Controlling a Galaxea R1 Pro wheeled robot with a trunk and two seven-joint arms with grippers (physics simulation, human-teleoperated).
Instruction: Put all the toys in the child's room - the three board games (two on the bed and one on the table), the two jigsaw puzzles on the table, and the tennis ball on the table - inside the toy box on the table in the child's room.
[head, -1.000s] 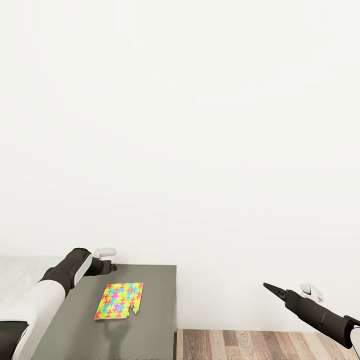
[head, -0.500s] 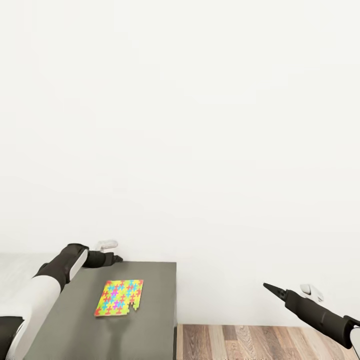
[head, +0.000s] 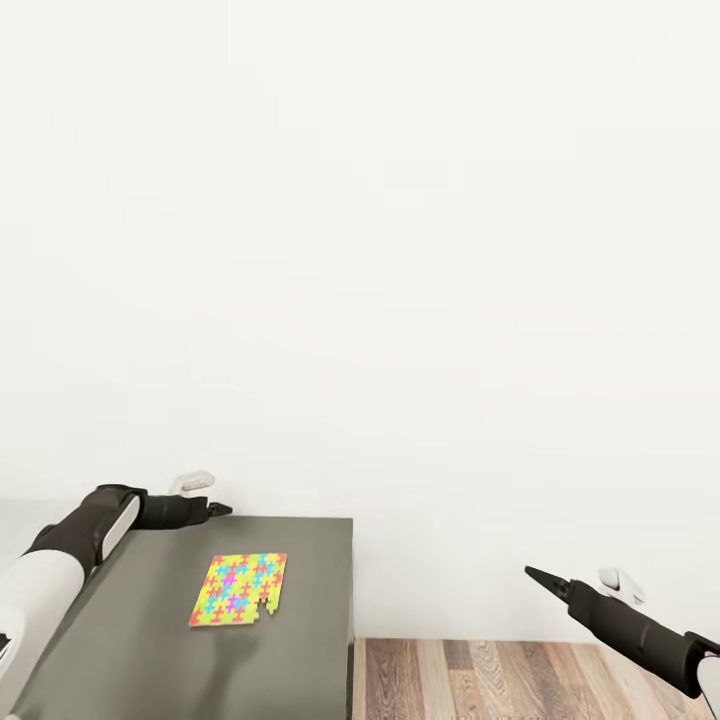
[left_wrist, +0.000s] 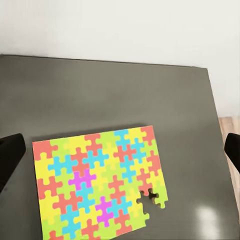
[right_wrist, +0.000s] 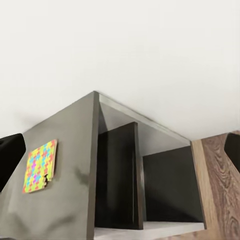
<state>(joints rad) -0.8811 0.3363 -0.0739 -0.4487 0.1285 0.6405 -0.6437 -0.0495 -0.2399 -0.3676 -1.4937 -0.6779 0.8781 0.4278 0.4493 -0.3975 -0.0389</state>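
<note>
A jigsaw puzzle (head: 238, 590), a flat multicoloured mosaic with one piece missing near a corner, lies on a low dark-grey cabinet top (head: 300, 640). My left gripper (head: 216, 509) hovers high above the cabinet top, with the puzzle ahead of and below it. In the left wrist view the puzzle (left_wrist: 97, 187) lies below the gripper (left_wrist: 122, 152), whose fingers (left_wrist: 11, 155) stand wide apart, open and empty. My right gripper (head: 537, 575) hangs over the floor, right of the cabinet, also open and empty. The toy box, board games and tennis ball are out of view.
A white wall rises right behind the cabinet. Wood-plank floor (head: 520, 680) lies to its right. The cabinet's side has open dark compartments (right_wrist: 170, 185). A pale grey surface (head: 25, 520) adjoins the cabinet on the left.
My left arm has drawn back and to the left, shifting the gripper only a little, still high above the cabinet top. The puzzle and the right arm have stayed put.
</note>
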